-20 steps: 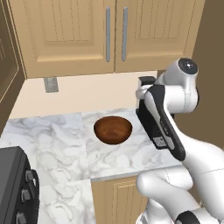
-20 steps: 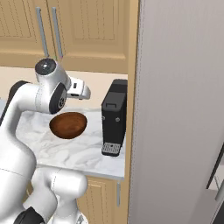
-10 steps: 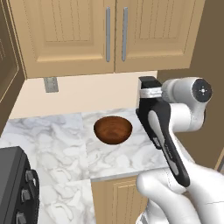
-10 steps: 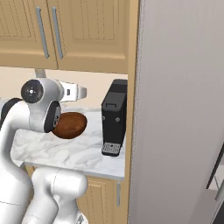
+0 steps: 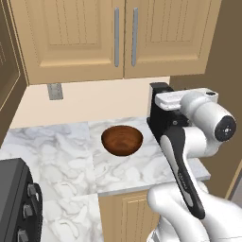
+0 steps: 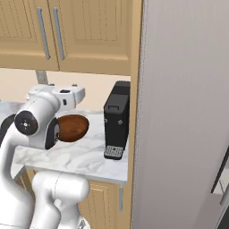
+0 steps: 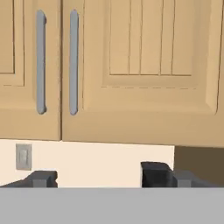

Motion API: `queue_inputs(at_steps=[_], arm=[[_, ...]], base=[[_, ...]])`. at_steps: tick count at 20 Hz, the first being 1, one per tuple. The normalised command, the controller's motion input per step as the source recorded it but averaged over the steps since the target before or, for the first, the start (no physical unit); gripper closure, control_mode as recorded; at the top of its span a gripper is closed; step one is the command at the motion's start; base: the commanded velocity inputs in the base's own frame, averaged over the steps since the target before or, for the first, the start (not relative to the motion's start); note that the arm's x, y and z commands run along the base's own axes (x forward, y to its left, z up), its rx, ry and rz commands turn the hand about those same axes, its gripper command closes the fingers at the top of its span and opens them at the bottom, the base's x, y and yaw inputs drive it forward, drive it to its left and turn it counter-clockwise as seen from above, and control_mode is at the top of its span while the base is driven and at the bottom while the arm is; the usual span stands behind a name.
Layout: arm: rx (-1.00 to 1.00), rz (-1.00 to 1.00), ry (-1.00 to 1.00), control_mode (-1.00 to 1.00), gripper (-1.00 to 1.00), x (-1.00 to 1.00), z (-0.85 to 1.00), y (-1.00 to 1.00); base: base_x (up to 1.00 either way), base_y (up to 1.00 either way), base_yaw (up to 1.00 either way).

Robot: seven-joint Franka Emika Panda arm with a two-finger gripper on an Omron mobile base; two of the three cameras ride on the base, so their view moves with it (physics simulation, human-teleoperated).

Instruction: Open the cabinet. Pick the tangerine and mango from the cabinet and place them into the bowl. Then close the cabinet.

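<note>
The cabinet [image 5: 118,38] hangs on the wall with both tan doors shut, its two silver bar handles [image 7: 72,61] side by side at the middle. The tangerine and mango are hidden behind the doors. Below, the dark wooden bowl [image 5: 122,140] stands empty on the marble counter [image 5: 56,146]. My hand [image 5: 178,99] hovers right of the bowl and above it, below the right door and pointing at the wall. In the hand view my gripper [image 7: 114,179] is open, its fingertips [image 7: 41,178] wide apart with nothing between them.
A black coffee machine [image 6: 117,118] stands on the counter just right of the bowl, close behind my hand. A tall grey panel [image 6: 183,112] closes off the right side. A dark stove [image 5: 16,203] sits at lower left, and a wall outlet [image 5: 55,91] is under the left door.
The arm's wrist joint has dropped and swung right, and the hand has tilted up to face the cabinet. Gripper stays open; bowl and doors unmoved.
</note>
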Motion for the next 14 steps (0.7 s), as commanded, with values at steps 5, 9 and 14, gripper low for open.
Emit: queue_inputs(at_steps=[5,9,14], arm=[[0.0,0.0,-0.27,-1.0,-1.0,-0.07,0.31,0.01],[0.0,0.0,-0.17,-1.0,-1.0,0.0,0.33,0.1],[0.0,0.0,-0.16,-1.0,-1.0,0.0,0.39,0.2]], base=[[0.0,0.0,0.0],[0.0,0.0,0.0],[0.0,0.0,0.0]])
